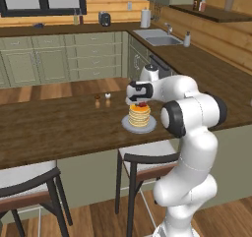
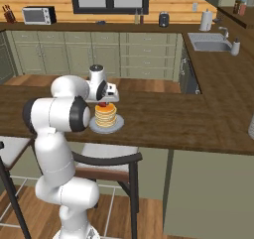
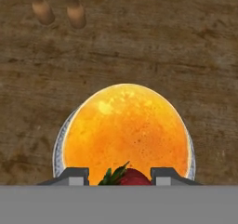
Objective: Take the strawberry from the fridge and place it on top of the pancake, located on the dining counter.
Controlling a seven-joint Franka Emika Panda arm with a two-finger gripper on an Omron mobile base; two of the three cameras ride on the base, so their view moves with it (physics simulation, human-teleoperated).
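The two-finger gripper [image 3: 120, 175] pinches the small red strawberry with green leaves [image 3: 128, 175] right above the golden-tan stack of round pancakes [image 1: 139, 115] on its round grey plate [image 1: 129, 128], near the front edge of the long dark-brown wooden dining counter [image 1: 59, 128]; the placing step is in hand; next, I'd say, lower gently onto the centre and spread the fingers.

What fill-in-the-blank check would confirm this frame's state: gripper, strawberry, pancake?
1. The gripper is shut on the ____.
2. The gripper hangs directly above the pancake, which sits on a round grey ____.
3. That stack rests on the dining counter, whose top is dark-brown ____.
Missing words: strawberry; plate; wood.
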